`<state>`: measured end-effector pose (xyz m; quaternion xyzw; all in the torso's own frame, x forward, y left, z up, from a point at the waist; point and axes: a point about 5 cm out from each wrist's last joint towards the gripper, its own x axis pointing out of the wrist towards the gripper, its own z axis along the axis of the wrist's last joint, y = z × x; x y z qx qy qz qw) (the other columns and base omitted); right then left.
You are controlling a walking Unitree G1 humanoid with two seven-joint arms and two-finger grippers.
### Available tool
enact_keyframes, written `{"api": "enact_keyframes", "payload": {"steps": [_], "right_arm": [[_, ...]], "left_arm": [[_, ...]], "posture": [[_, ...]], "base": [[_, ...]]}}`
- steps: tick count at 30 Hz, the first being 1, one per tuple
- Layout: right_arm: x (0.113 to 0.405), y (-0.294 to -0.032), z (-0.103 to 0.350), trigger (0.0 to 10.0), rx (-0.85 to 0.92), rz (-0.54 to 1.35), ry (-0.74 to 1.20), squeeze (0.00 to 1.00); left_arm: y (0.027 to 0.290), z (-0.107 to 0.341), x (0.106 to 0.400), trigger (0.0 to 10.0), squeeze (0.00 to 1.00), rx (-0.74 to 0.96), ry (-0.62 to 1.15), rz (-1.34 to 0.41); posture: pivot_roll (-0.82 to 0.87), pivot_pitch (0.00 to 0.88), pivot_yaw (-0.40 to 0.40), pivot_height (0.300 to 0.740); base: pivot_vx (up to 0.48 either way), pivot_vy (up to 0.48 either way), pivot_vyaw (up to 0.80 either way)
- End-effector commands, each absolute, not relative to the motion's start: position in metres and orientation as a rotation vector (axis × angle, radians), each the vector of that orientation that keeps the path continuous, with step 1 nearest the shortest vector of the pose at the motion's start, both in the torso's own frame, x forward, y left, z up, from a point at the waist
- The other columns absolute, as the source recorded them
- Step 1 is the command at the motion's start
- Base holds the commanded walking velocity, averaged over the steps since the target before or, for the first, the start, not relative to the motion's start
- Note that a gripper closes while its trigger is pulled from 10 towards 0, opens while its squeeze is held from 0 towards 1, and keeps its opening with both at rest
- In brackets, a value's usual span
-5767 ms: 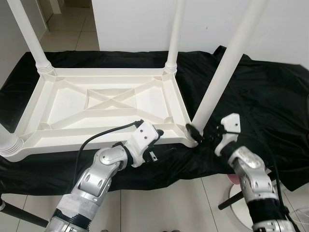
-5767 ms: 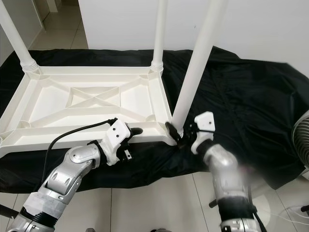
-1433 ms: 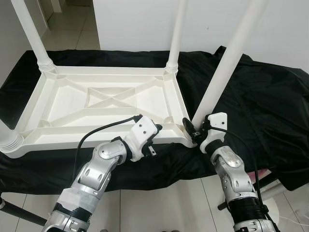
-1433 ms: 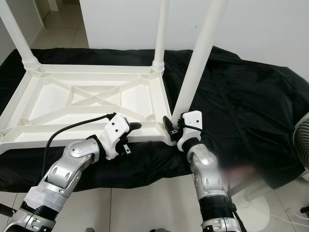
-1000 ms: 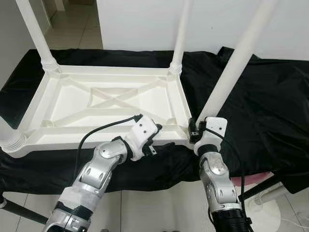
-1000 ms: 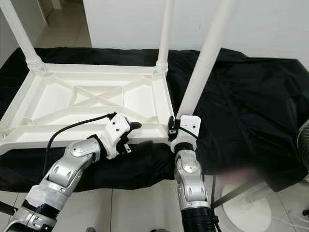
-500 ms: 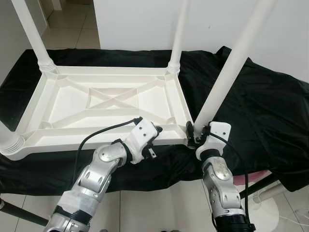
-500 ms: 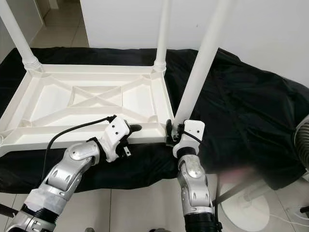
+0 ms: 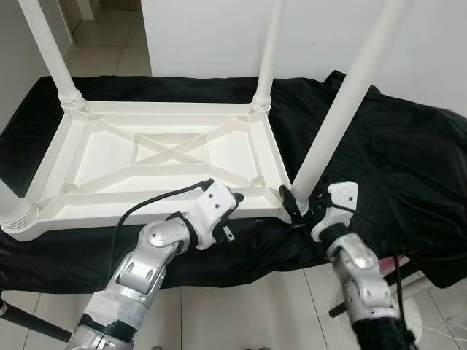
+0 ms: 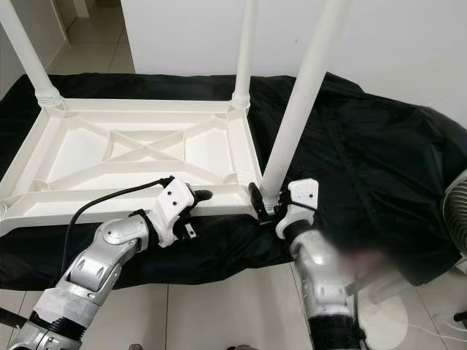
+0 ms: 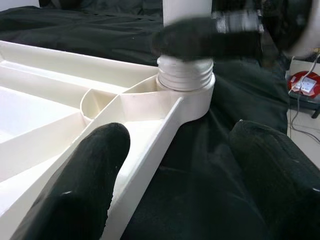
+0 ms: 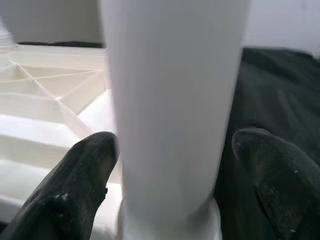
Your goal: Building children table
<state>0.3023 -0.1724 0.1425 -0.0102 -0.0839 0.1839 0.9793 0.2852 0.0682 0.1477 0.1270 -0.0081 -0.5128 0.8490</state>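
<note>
The upturned table (image 9: 157,157) lies on a black cloth (image 9: 394,153). Right gripper (image 9: 300,205) clasps the near leg (image 9: 332,120) (1 of 4); left gripper (image 9: 232,200), jaws spread, straddles the rim. Cross-threading could jam the leg crooked.

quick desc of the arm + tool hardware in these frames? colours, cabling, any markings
Both arms are silver metal with rounded, ribbed joint segments and black bands lower down. Each wrist carries a white plastic housing. The left tool and right tool each have two long, matte black fingers, thick and rounded at the tips. A black cable loops from the left wrist housing back along the forearm. No markings are legible.
</note>
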Motion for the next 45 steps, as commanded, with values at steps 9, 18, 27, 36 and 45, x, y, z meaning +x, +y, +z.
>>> {"api": "enact_keyframes", "payload": {"steps": [9,18,27,36,45], "right_arm": [[0.318,-0.170,0.143,10.0,-0.105,0.597,-0.139,0.00],[0.325,-0.174,0.139,0.0,-0.156,0.680,-0.087,0.00],[0.318,-0.181,0.129,0.0,-0.115,0.682,-0.057,0.00],[0.315,-0.175,0.127,10.0,-0.103,0.550,-0.036,0.00],[0.308,-0.151,0.125,10.0,0.007,0.282,-0.013,0.00]], "left_arm": [[0.067,0.148,0.282,10.0,0.00,0.273,-0.013,-1.063],[0.067,0.150,0.283,10.0,0.00,0.268,-0.016,-1.049],[0.068,0.150,0.284,10.0,0.00,0.261,-0.013,-1.034],[0.066,0.150,0.285,10.0,0.00,0.257,-0.016,-1.038],[0.064,0.149,0.285,10.0,0.00,0.256,-0.014,-1.047]], "posture": [[-0.05,0.042,-0.041,0.740],[-0.05,0.057,-0.045,0.740],[-0.06,0.071,-0.047,0.740],[-0.07,0.073,-0.046,0.740],[-0.08,0.081,-0.041,0.740]], "base": [[0.000,0.000,0.00],[0.000,0.000,0.00],[0.000,0.000,0.00],[0.000,0.000,0.00],[0.000,0.000,0.00]]}}
